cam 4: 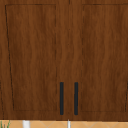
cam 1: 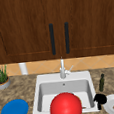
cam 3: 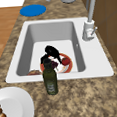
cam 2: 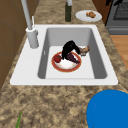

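Purple veg point(cam 2: 73, 58) lies in a red-rimmed bowl point(cam 2: 65, 71) on the sink floor, w/ a tomato point(cam 2: 57, 59) just beside it. The right hand point(cam 2: 69, 48) arches down into that bowl from above, tip between veg & tomato, at or touching the veg. Whether it grips anything can't be told from these views.

A brown lump point(cam 2: 84, 49) sits on the sink floor just beside the bowl, on the hand's far side in the left side view. White sink point(cam 2: 105, 75) surrounds all this, and the faucet point(cam 2: 29, 25) stands on its back rim, well apart from the hand.

On the counter: a dark green bottle point(cam 3: 49, 77) near the sink's right rim, a white plate point(cam 1: 109, 105) w/ brown food beyond it, a blue plate point(cam 1: 14, 110) on the left, and a potted plant point(cam 1: 1, 79) at the back left.

Views differ. In the right side view the bottle stands in front of the bowl & covers part of it. In the front view a big red round shape point(cam 1: 65, 107) blocks the sink's front half, so the bowl's contents are hidden there. The hand is hidden there too. The left side view gives the clearest look at the hand, veg & tomato. The upper view has the wood cabinet point(cam 4: 32, 50) w/ two dark door handles point(cam 4: 61, 98).
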{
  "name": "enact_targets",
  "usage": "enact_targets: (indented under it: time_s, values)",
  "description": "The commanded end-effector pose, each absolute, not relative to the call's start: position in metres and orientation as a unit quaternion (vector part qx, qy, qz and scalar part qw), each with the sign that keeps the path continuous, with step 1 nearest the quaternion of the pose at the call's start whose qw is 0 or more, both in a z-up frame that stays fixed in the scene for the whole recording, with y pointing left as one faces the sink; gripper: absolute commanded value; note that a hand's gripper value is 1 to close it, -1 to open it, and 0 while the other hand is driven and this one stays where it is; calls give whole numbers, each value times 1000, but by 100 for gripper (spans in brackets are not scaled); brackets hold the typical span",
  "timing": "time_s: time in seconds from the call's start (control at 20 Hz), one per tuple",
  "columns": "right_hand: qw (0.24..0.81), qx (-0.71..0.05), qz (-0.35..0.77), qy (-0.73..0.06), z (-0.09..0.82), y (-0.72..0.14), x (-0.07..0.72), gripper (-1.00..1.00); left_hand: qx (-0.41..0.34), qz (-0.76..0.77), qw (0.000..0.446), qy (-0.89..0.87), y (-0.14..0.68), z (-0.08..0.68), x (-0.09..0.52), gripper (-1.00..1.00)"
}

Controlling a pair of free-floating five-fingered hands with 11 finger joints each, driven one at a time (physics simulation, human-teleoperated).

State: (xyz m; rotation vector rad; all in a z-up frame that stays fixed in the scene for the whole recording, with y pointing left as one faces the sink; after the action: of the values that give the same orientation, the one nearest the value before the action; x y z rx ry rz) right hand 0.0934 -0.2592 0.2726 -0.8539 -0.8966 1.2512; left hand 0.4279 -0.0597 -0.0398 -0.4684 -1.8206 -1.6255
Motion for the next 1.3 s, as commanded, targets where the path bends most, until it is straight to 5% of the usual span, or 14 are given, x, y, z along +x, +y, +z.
enact_targets:
  time_s: [0.0,1.25]
  values:
    - [637,-374,548,-393,273,-259,93,0,-182,-609,306,-709,-55,-13,437,-100]
    - [637,-374,548,-393,273,-259,93,0,-188,-608,264,-725,67,86,411,-100]
